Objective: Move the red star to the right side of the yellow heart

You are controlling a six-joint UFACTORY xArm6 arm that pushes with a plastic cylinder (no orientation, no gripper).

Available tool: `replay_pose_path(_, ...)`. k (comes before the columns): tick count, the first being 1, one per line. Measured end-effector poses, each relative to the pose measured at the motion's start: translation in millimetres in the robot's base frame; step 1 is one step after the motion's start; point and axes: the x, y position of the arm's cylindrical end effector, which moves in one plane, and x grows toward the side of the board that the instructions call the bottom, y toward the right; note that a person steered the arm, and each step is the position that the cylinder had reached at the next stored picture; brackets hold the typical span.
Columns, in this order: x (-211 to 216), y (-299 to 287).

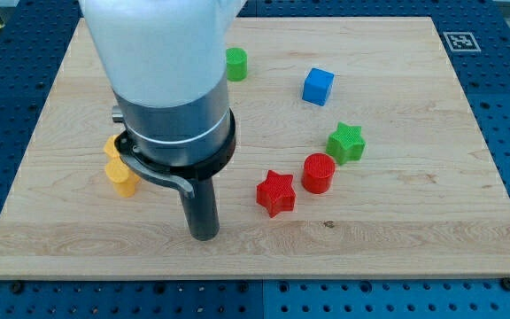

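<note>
The red star-shaped block (275, 192) lies flat on the pale wooden board (414, 239), a little toward the view's right of centre and in the lower half. It has no real long axis (its five arms spread about evenly); one arm points roughly toward the view's top. Just beside it, up and to the view's right, stands the red cylinder block (319, 173), nearly touching, and beyond that the green star-shaped block (347, 142). The blue cube block (318, 86) and the green cylinder block (236, 64) sit nearer the view's top.

My tip (204, 236) rests on the board to the view's left of the red star, near but apart from it. It is a plain dark rod with no jaws to open or close, and holds nothing.

The yellow block (119, 167), partly hidden by the arm's housing, sits further left; its shape cannot be told. Bare wood runs along the view's bottom edge and between my tip and the red star.
</note>
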Motion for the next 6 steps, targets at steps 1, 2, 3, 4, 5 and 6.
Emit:
replay_pose_path(1,0,11)
replay_pose_path(2,-4,32)
replay_pose_path(3,-6,63)
replay_pose_path(4,-21,77)
replay_pose_path(5,-33,77)
replay_pose_path(6,-33,76)
